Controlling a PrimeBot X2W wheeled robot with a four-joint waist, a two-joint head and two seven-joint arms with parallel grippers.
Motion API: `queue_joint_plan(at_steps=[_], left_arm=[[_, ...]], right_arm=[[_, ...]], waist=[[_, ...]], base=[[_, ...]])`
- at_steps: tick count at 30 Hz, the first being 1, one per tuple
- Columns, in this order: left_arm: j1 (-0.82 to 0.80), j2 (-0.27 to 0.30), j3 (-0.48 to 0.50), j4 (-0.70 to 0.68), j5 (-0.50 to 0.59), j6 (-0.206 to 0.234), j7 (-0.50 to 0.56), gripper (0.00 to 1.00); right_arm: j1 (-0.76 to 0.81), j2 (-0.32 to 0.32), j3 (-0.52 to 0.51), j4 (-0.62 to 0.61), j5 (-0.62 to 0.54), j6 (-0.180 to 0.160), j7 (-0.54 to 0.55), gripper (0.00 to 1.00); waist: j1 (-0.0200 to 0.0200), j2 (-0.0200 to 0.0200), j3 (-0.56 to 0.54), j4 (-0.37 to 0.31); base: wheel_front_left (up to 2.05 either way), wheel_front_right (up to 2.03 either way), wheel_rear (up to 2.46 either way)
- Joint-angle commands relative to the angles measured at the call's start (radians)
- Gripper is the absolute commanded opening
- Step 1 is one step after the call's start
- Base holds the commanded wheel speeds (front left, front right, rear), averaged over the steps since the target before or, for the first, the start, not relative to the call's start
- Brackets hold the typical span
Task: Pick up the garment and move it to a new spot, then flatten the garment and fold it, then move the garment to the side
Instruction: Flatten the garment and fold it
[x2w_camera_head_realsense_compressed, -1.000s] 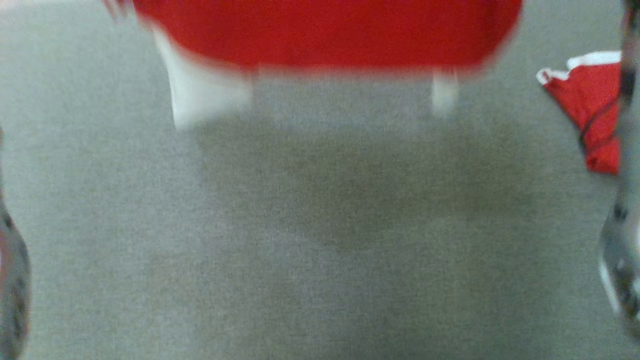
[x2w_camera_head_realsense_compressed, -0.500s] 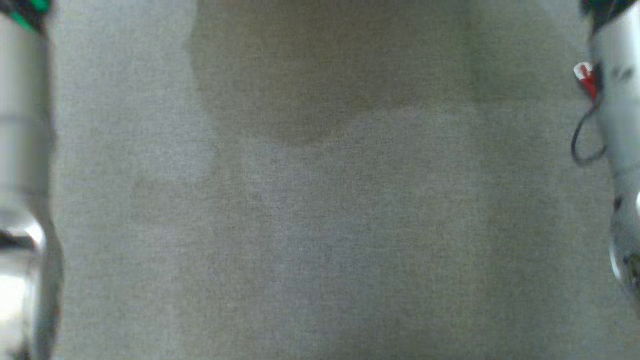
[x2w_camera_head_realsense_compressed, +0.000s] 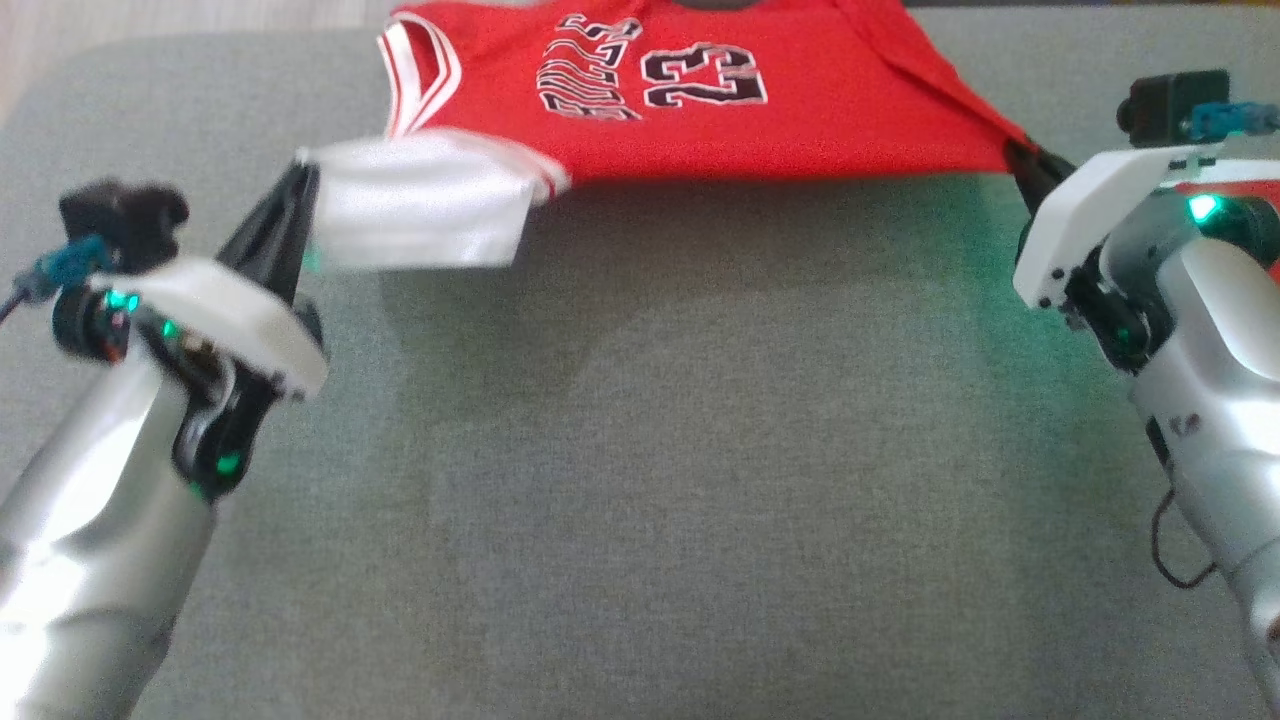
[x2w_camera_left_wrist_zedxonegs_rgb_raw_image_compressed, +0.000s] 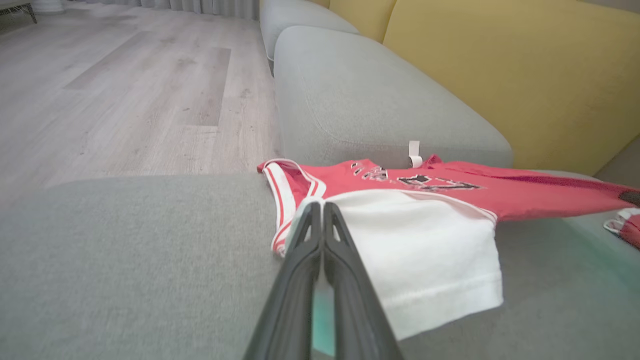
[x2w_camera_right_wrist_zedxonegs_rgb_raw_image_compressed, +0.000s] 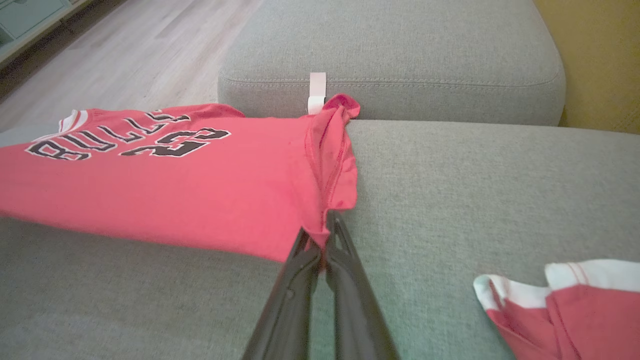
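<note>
The garment (x2w_camera_head_realsense_compressed: 700, 110) lies stretched across the top of the head view on the grey cushion (x2w_camera_head_realsense_compressed: 640, 480), number up and near edge raised. The left gripper (x2w_camera_head_realsense_compressed: 302, 178) is clamped on its white side panel (x2w_camera_head_realsense_compressed: 420, 205) at upper left, and the right gripper (x2w_camera_head_realsense_compressed: 1015, 155) pinches the red corner at upper right. To flatten it well, draw both corners evenly toward the lower edge, keeping them low and taut. The panel looks doubled under, though blur leaves that unsure, so lay that side down last.

Soft even light, mild blur, green glow on the cushion (x2w_camera_head_realsense_compressed: 980, 260).
</note>
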Motion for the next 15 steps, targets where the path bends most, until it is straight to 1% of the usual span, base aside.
queue_joint_plan(at_steps=[1,2,10,15], left_arm=[[-0.006,0.077,0.021,-0.063,-0.026,0.002,0.017,0.00],[-0.006,0.077,0.021,-0.063,-0.026,0.002,0.017,0.00],[0.154,0.187,-0.024,-0.216,-0.114,0.002,0.111,0.00],[0.233,0.241,-0.026,-0.317,-0.148,0.017,0.163,0.00]], right_arm=[[0.010,-0.026,0.034,-0.058,0.028,0.007,0.020,0.00],[0.010,-0.026,0.034,-0.058,0.028,0.007,0.020,0.00],[0.131,-0.118,0.139,-0.181,0.154,0.007,0.117,0.00],[0.199,-0.159,0.181,-0.250,0.213,0.007,0.170,0.00]], waist=[[0.0003,0.0000,-0.033,0.000],[0.0003,0.0000,-0.033,0.000],[0.0003,0.0000,-0.125,-0.005],[0.0003,0.0000,-0.173,-0.010]], base=[[0.00,0.00,0.00],[0.00,0.00,0.00],[0.00,0.00,0.00],[0.00,0.00,0.00]])
